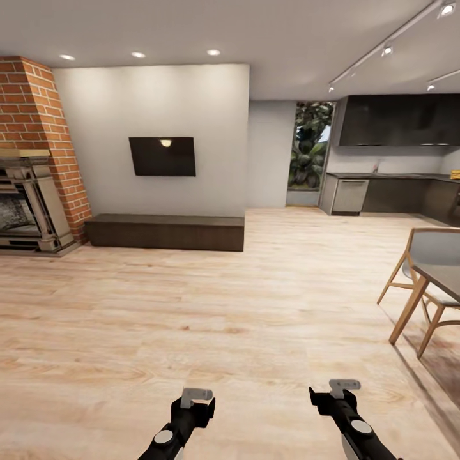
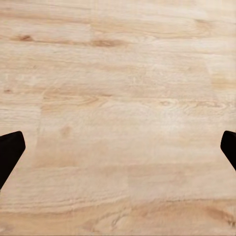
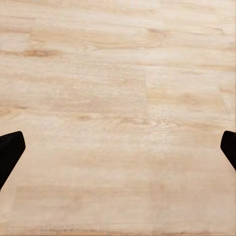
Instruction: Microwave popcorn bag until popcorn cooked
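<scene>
I stand in a living room, and the kitchen (image 1: 396,160) lies far off at the back right, with dark cabinets and a grey countertop (image 1: 383,175). A small tan thing (image 1: 455,174) sits on that countertop at the picture's right edge, too small to identify. The microwave and the popcorn are out of view. My left gripper (image 1: 196,397) and right gripper (image 1: 344,386) hang low in front of me over the pale wood floor (image 1: 230,319). Both wrist views look down on floor planks, with the left gripper (image 2: 118,147) and the right gripper (image 3: 118,147) open and empty.
A brick fireplace (image 1: 32,191) stands at the left, with a low dark bench (image 1: 166,231) under a wall television (image 1: 162,156). A wooden dining table (image 1: 441,281) and chair (image 1: 434,255) stand at the right. A steel appliance front (image 1: 350,195) marks the kitchen's near end.
</scene>
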